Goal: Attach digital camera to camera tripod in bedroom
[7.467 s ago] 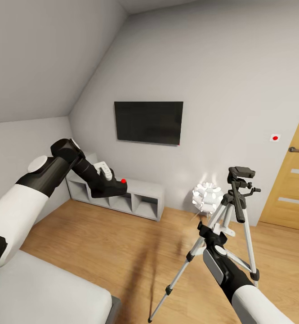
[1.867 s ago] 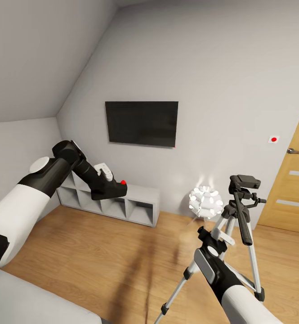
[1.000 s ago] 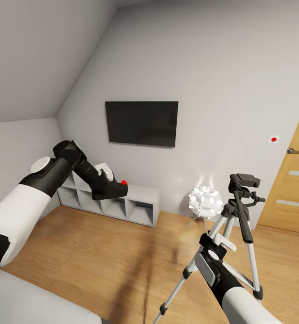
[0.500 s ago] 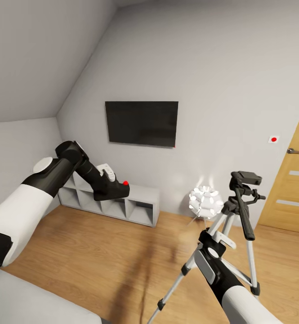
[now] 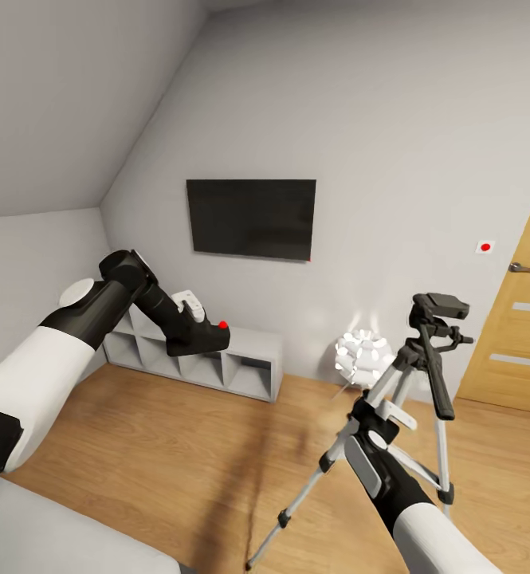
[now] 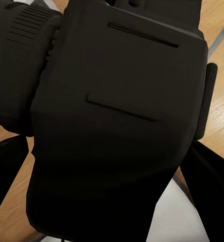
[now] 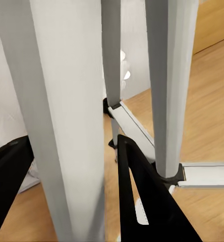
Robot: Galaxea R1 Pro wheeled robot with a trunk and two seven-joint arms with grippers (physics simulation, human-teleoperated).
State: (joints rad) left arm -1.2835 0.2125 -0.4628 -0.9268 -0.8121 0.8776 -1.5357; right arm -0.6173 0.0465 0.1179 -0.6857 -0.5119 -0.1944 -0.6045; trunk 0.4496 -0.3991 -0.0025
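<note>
One digital camera (image 5: 199, 338) and one camera tripod (image 5: 408, 399) are in the bedroom, well apart. The camera is held in the air by the left tool (image 5: 205, 335), clenched on its black body, long axis roughly level, red button up; in the left wrist view its flat black body (image 6: 117, 116) sits between the dark fingers (image 6: 6, 171). The tripod stands tilted on the wood floor (image 5: 177, 454), three silver legs splayed, black head uppermost, pan handle hanging down. The right tool (image 5: 376, 418) grasps one leg (image 7: 61, 116) between its fingers (image 7: 142, 196). Behind are one wall-mounted TV (image 5: 251, 217), a grey cube shelf (image 5: 249, 359), a white ball-cluster lamp (image 5: 363, 359) and an oak door (image 5: 520, 319).
</note>
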